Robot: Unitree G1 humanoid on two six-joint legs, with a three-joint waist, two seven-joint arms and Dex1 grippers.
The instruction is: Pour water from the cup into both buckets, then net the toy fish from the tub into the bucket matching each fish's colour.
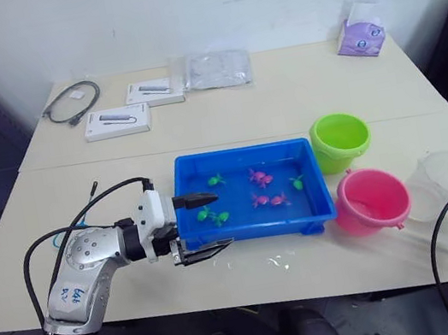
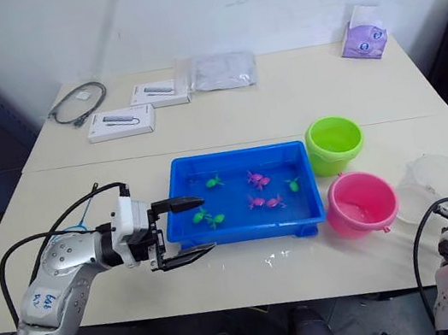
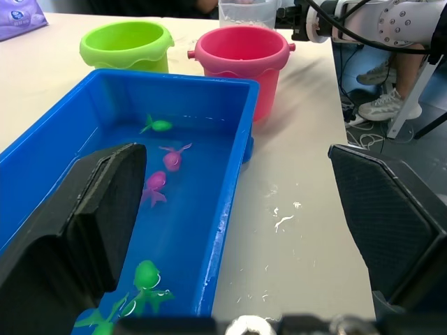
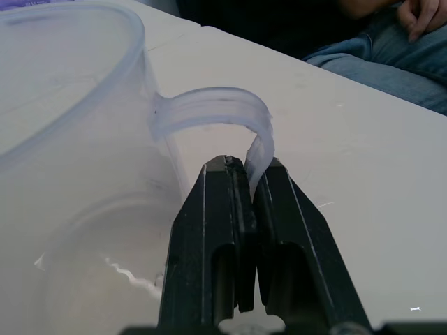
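Fingers of the left gripper (image 1: pixel 202 222) are spread wide at the tub's (image 1: pixel 248 231) near-left corner, one over the water and the other outside the near rim, above the table (image 1: pixel 141 286). Pressed together, the right gripper's (image 4: pixel 250 183) fingers pinch the thin handle loop of the clear cup (image 1: pixel 443 181), which stands on the table at the right, just right of the pink bucket (image 1: pixel 372 200). Just beyond the pink one, the green bucket (image 1: pixel 340 140) stands at the tub's far-right corner. Green and pink toy fish (image 1: pixel 261 189) float in the tub. White flecks (image 3: pixel 283 215) dot the tabletop near the tub. Far across the table lie a coiled grey cable (image 1: pixel 71 101), two white boxes (image 1: pixel 118 121), a clear plastic bag (image 1: pixel 217 70) and a purple tissue pack (image 1: pixel 360 34). A person's jeans-clad legs (image 4: pixel 391 59) sit beyond the table's right edge.
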